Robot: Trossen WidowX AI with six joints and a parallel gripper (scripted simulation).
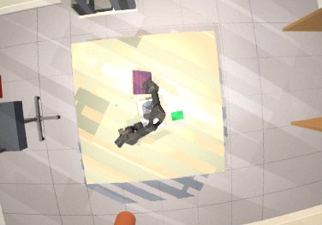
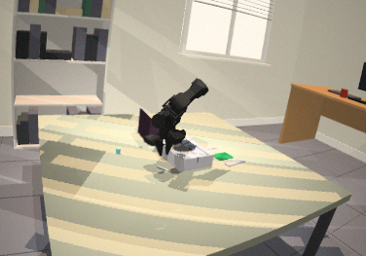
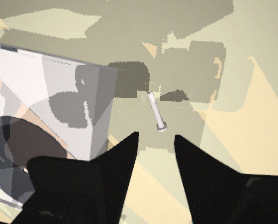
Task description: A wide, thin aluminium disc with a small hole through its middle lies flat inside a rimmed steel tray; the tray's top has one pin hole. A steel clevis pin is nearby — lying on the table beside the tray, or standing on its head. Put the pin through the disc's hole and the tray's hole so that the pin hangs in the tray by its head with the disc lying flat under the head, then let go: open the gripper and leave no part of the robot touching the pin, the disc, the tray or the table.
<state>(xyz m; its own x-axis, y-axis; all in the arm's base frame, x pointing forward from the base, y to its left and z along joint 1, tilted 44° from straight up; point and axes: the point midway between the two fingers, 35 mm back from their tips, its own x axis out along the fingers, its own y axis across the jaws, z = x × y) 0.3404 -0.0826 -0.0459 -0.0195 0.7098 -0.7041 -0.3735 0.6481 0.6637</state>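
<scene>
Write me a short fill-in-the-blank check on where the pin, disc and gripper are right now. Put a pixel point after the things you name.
1. The pin (image 2: 164,168) (image 3: 157,112) lies on the ____, beside the tray (image 2: 194,163) (image 3: 104,107).
2. The disc (image 2: 185,146) (image 3: 30,137) lies ____ the tray's rim.
3. The gripper (image 2: 163,149) (image 3: 156,137) has its two fingers standing ____, with no pin between them.
4. In the wrist view, the tray is on the ____ side of the pin.

Missing words: table; inside; apart; left.
</scene>
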